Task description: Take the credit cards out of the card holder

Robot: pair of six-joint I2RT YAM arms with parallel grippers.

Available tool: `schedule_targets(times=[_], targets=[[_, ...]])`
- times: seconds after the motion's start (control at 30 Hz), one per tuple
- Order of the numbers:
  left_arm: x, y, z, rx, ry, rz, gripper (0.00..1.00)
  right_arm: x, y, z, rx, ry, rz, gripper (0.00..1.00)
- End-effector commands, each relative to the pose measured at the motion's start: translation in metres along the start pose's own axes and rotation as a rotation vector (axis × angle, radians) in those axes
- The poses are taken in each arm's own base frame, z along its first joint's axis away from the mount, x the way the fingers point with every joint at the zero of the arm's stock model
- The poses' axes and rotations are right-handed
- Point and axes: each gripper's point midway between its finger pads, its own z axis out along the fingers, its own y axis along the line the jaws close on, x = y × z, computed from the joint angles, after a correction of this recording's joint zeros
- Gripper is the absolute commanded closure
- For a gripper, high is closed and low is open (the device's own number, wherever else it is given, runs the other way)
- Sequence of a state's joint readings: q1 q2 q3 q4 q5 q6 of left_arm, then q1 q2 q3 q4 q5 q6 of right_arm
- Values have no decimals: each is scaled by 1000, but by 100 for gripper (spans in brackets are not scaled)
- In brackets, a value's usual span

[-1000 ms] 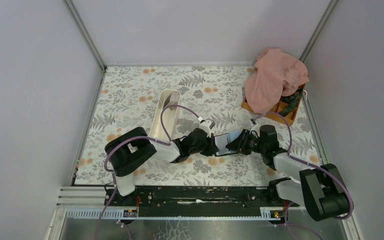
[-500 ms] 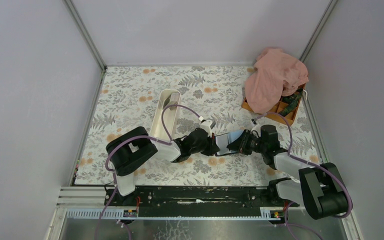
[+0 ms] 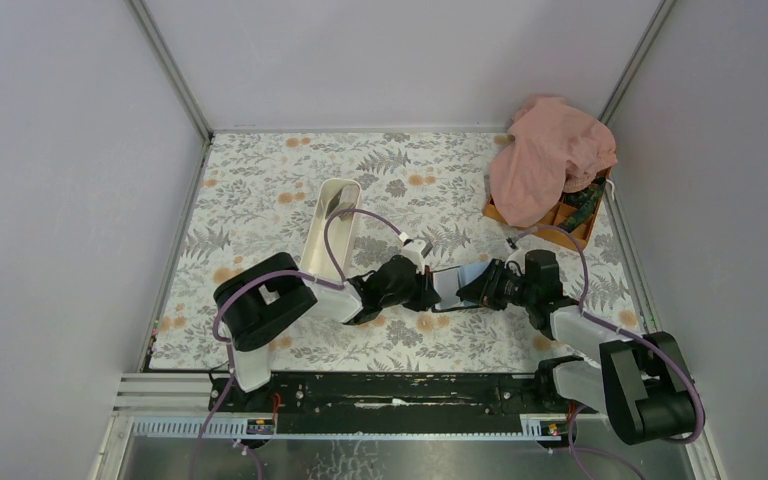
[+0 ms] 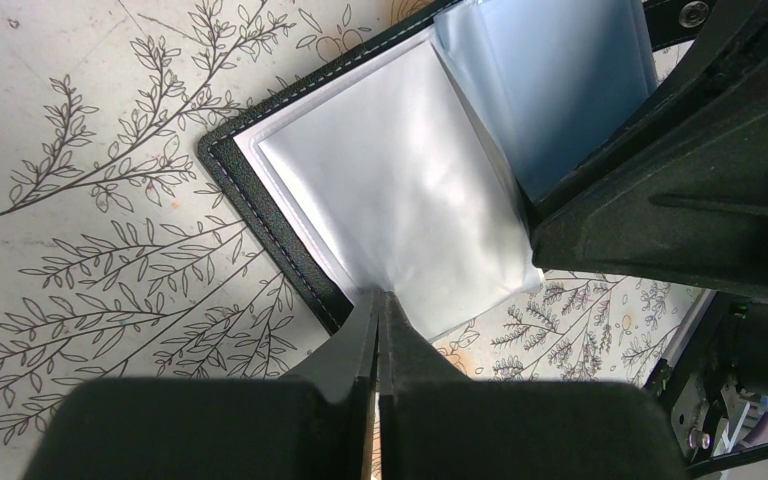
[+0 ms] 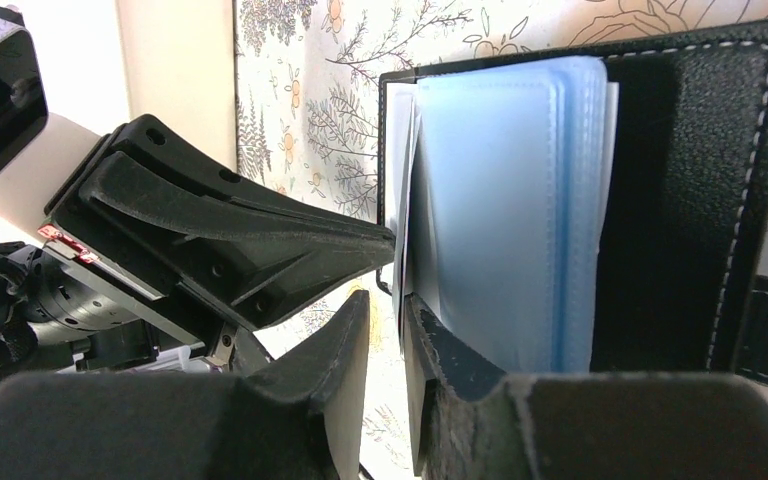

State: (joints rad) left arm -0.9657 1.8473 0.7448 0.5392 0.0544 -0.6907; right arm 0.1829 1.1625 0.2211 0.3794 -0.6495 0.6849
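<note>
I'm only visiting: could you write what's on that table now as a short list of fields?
Item: card holder, open, on flowered table
Left arm: left fingers shut on card holder's clear sleeve
Right arm: right fingers slightly apart around a sleeve edge; grip unclear
Nearby: white tray; pink cloth over orange box

Overhead wide, wrist views close, sharing card holder [image 4: 390, 230]

no readable text, labels or numbers anywhere
</note>
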Motion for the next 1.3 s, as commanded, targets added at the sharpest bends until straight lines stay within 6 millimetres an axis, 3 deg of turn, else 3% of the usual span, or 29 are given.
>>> schedule_targets(times=[0.0,0.5,0.63,0.8,1.27], targets=[[55,41,-3,-128,175,9,100,-10,14,-4,-48,-21,-59,74],[57,41,-1,-125,180,7,100,-8,7,-6,-21,-24,-65,83],[57,41,-1,-123,179,5,100,-9,7,-8,-14,-28,-74,95],[57,40,0,-122,182,4,100,-9,6,-10,-3,-30,-75,99],[59,43,0,-119,182,-3,100,-24,-3,-17,76,-84,-79,100]])
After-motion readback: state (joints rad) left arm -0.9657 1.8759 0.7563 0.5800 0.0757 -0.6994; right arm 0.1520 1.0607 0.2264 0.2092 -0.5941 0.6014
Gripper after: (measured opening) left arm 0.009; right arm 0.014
